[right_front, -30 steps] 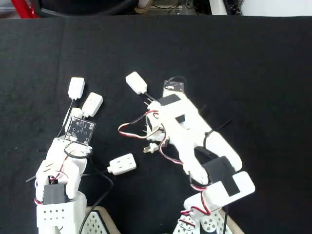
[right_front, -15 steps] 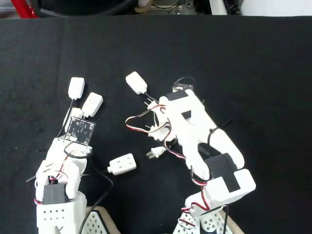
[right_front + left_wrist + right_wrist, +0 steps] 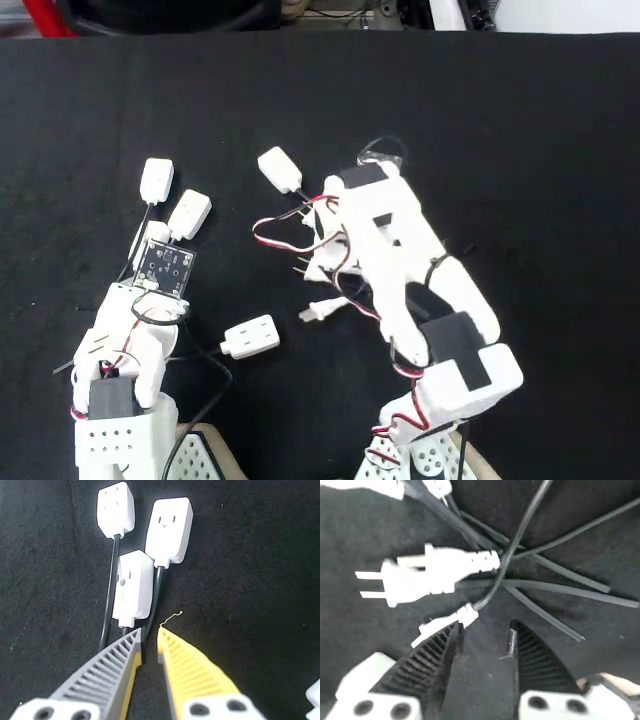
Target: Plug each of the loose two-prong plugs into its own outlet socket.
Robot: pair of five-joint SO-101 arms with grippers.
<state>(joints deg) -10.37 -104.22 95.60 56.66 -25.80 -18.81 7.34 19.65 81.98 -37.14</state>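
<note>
Right gripper (image 3: 484, 627): my jaws here are released, with a clear gap between the two black fingers (image 3: 432, 657) and nothing in them.
Plug (image 3: 427, 575): white and two-pronged, lying flat on the black cloth (image 3: 520, 150) just past my right fingertips, touching neither.
Plug's long axis: crosswise to my right fingers; in the high view it runs across the table on a slight slant.
Plug's heading: prongs toward my left arm's side, cord end toward my right arm. The prongs aim roughly at the lone outlet (image 3: 250, 336), near it but apart.
Cords (image 3: 555, 587): several black ones fan out over the cloth behind the plug's cord end.
Left gripper (image 3: 149, 631): jaws parted by a narrow slit. A black cord (image 3: 159, 592) runs into that slit, and I cannot tell whether the pads press it.
Nearest outlet (image 3: 133, 591): just off my left fingertips, long axis in line with my fingers, cord end toward me.
Second outlet (image 3: 170, 530): beyond the nearest one, slots facing up; the black cord is its own.
Third outlet (image 3: 116, 507): beside the second, apart from it.
Tilted outlet (image 3: 280, 169): farther up the table, near my right arm.
</note>
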